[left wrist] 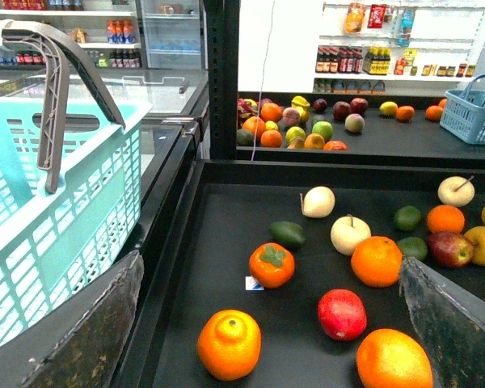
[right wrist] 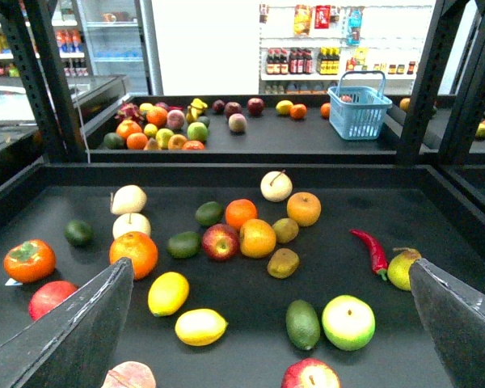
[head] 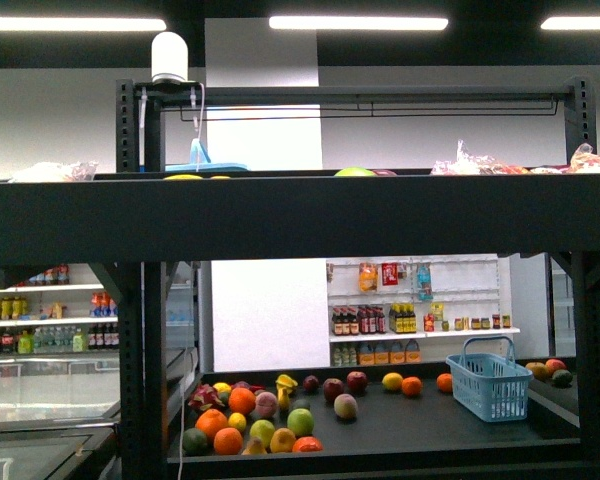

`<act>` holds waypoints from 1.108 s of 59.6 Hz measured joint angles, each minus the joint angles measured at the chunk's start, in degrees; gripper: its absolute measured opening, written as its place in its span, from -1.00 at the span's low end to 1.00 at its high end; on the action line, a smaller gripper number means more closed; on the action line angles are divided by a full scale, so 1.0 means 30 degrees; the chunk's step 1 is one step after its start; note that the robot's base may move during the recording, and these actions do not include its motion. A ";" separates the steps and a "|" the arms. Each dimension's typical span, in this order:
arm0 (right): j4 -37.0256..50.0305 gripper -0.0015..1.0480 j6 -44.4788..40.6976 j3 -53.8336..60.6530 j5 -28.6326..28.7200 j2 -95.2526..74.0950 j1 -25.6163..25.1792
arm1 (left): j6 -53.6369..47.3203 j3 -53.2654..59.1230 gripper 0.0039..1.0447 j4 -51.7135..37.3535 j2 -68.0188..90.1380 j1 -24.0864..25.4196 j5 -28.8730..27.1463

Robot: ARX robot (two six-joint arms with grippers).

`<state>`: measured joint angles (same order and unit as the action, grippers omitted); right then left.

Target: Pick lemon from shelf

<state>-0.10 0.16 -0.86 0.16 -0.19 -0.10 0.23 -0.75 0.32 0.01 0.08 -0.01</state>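
The lemon (right wrist: 200, 326) lies on its side on the shelf (right wrist: 250, 176), on the near part of its dark board, just ahead of the right gripper (right wrist: 268, 263). That gripper is empty, its two fingers (right wrist: 73, 331) spread wide. The lemon sits in the gap between them, closer to one finger than the other and touching neither. A rounder yellow fruit (right wrist: 168, 293) lies just beside the lemon on its far side, and an orange (right wrist: 133, 253) sits a little beyond that. On the lemon's other flank, apart from it, are a dark green oval fruit (right wrist: 303, 323) and a green apple (right wrist: 347, 322). Farther back are a red apple (right wrist: 220, 241), more oranges and a red chilli (right wrist: 372, 249)

The left gripper (left wrist: 268, 260) is also spread wide with nothing in it. It hangs over the same board, where a persimmon (left wrist: 271, 271) shows between its fingers. A teal basket (left wrist: 73, 210) sits close by, outside the shelf's rim. I cannot pick out the lemon in the left wrist view

In the front view neither arm shows. A thick shelf board crosses the middle, and below it, far off, another board carries a fruit heap (head: 255, 415) on the left and a blue basket (head: 490, 385) on the right
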 joint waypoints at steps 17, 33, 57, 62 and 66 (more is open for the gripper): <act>0.0000 0.95 -0.0007 0.0000 0.0007 0.0000 0.0000 | 0.7716 -0.3271 0.86 0.3541 0.6688 0.2193 0.1989; 0.0000 0.95 0.0000 0.0000 0.0007 0.0000 0.0000 | 1.5540 -1.1417 0.86 0.0845 1.7690 0.9034 0.8845; 0.0000 0.95 0.0000 0.0000 0.0007 0.0000 0.0000 | 1.9008 -2.1420 0.86 0.1982 2.7664 1.1963 1.1526; 0.0000 0.95 -0.0007 0.0000 0.0007 0.0000 0.0000 | 1.8863 -2.2214 0.86 0.2477 2.8603 1.2123 1.1519; 0.0000 0.95 0.0000 0.0000 0.0007 0.0000 0.0000 | 1.8870 -2.2804 0.86 0.2528 2.9529 1.2254 1.1519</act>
<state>-0.10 0.16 -0.86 0.19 -0.19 -0.10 56.84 -69.17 7.90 88.60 36.84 34.54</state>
